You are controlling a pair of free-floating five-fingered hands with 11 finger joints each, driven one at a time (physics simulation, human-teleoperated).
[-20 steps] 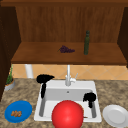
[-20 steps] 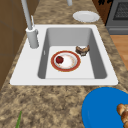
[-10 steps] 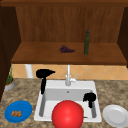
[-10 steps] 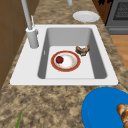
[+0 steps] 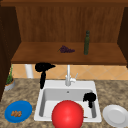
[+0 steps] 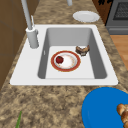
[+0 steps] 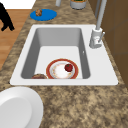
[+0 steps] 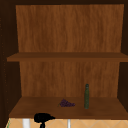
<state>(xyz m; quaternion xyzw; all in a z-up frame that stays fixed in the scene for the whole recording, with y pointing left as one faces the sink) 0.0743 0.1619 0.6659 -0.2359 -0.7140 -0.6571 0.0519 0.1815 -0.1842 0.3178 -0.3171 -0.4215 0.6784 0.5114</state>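
Sink (image 5: pixel 50 85): white, set into the speckled tabletop (image 5: pixel 27 90), lower centre of the front view, with the faucet (image 5: pixel 68 75) upright at its back rim.

My right robot hand (image 5: pixel 89 97) hangs over the right part of the basin, clear of the faucet and touching nothing that I can make out. Whether it is wide or narrow I cannot tell.

My left robot hand (image 5: pixel 43 67) hangs left of the faucet, above the sink's back left corner and just under the front edge of the wooden shelf (image 5: pixel 50 57). Its fingers are loose and spread, and it holds nothing.

Contents of the basin, left side view: a red-rimmed plate (image 6: pixel 66 61) lies flat on the floor of the sink, with a small red fruit (image 6: pixel 59 59) on its left part. A brown ring-shaped piece (image 6: pixel 82 50) lies just beside the plate, to its upper right.

Surroundings, front view: a blue plate (image 5: pixel 18 111) with brown bits sits on the tabletop at lower left, a white plate (image 5: pixel 116 115) at lower right. On the shelf, a bunch of grapes (image 5: pixel 66 49) lies left of an upright green bottle (image 5: pixel 86 42), the two apart.
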